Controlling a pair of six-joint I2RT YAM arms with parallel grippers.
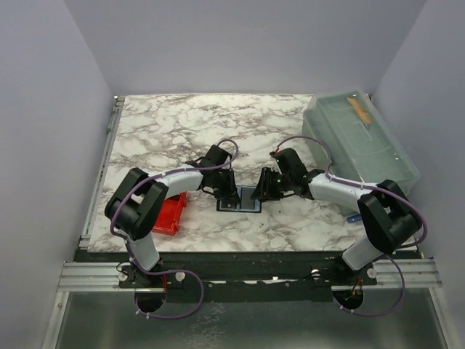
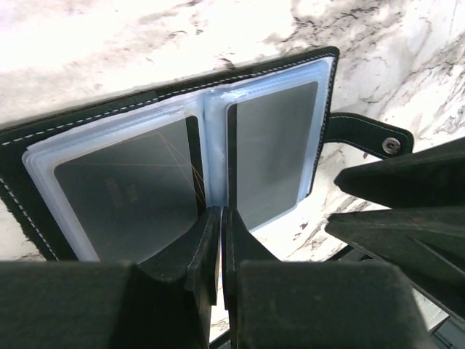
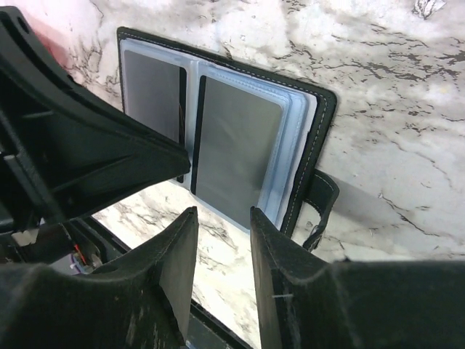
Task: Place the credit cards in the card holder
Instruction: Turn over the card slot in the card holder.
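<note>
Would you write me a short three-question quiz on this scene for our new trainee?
1. True or false: the card holder lies open on the marble table.
2. Which hand has its fingers clearly spread: the left hand or the right hand?
3. The red tray sits: A) beside the left arm; B) at the table's far edge; C) on top of the card holder.
Key: 1 true; 2 right hand; 3 A.
</note>
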